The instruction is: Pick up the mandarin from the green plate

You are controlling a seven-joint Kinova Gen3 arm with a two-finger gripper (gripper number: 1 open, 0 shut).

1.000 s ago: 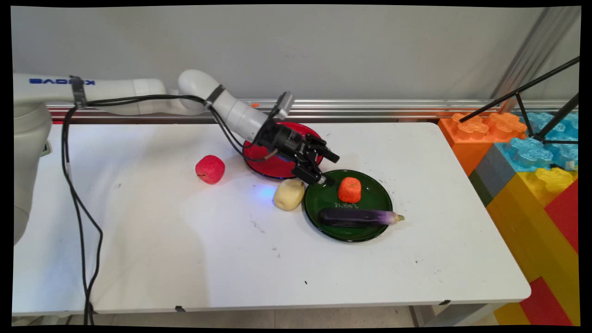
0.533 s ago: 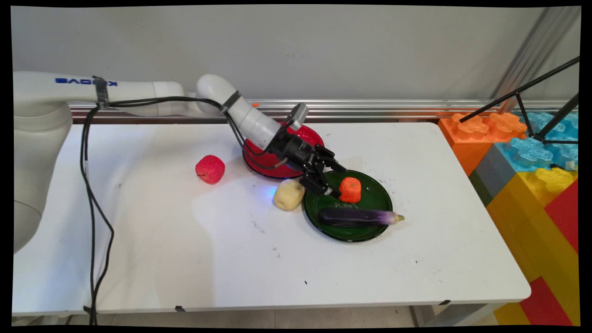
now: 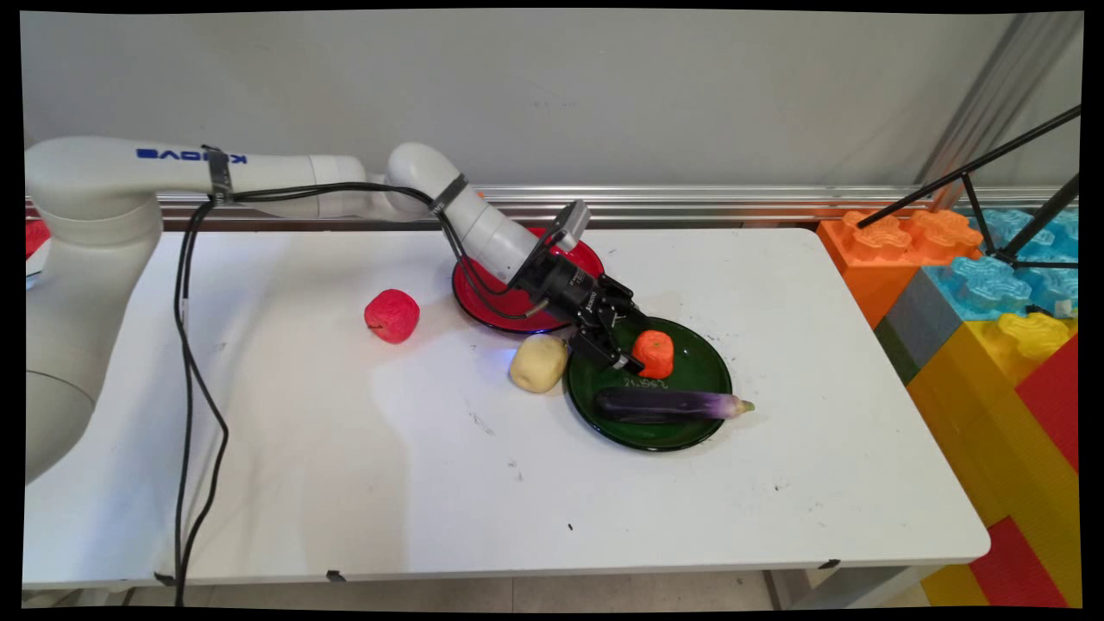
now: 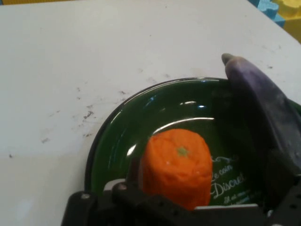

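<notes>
Gripper (image 3: 636, 341): low over the left part of the green plate (image 3: 705, 366), which sits right of centre on the table (image 3: 431, 483). The jaws stand apart, one finger on either side of the orange vegetable piece (image 3: 655, 352). The hand view confirms this, with the piece near the left finger and a clear gap to the right one. Whether the left pad already presses on it cannot be told.

Orange vegetable piece: upright on the green plate, toward that plate's far side, not lifted.

Aubergine (image 3: 664, 404): lies along the near side of the same plate, its stalk end overhanging the right rim. It is near the orange piece but apart from it.

Pear (image 3: 538, 362): on the table, against the green plate's left rim, just beside the lower finger.

Red plate (image 3: 492, 306): toward the table's far edge, partly behind the wrist.

Red apple (image 3: 392, 316): left of the red plate, well apart from the gripper.

Large toy bricks (image 3: 992, 302): stacked beyond the table's right edge.
</notes>
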